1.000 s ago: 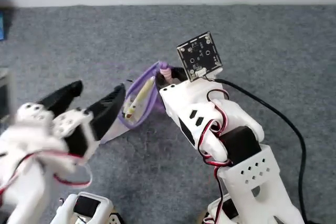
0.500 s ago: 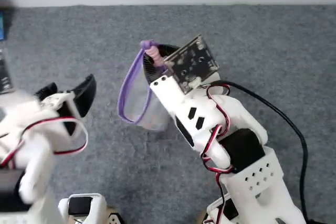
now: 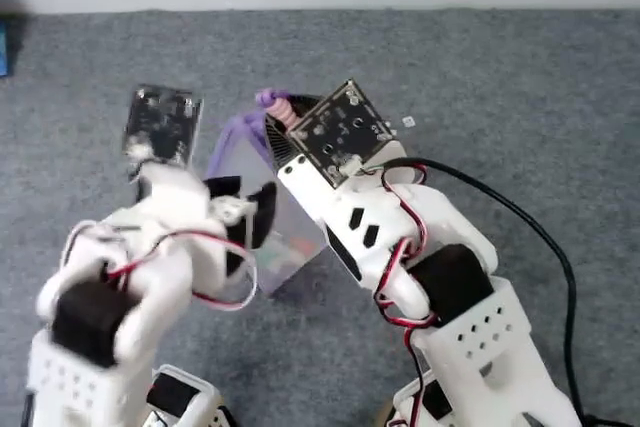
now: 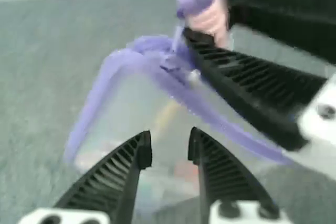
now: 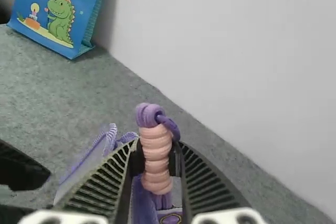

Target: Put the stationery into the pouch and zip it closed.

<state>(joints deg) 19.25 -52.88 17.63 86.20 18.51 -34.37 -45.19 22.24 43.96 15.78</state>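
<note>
Right gripper [image 5: 155, 156] clamped on the pink-and-purple zipper charm [image 5: 153, 127], with the clear purple-trimmed pouch [image 3: 292, 219] hanging from it over the grey mat [image 3: 520, 97]. The pouch mouth is open, and the stationery [image 4: 169, 115] is inside, seen through the clear wall. Left gripper [image 4: 169, 148] is close against the pouch side, fingers a narrow gap apart and holding nothing.

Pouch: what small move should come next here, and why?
Probably close the left pincer on the pouch near its purple edge. The right pincer is shut on the zipper charm, the mouth looks open, and the left pincer stands open at the clear wall; a hold there would brace the zip pull.
</note>
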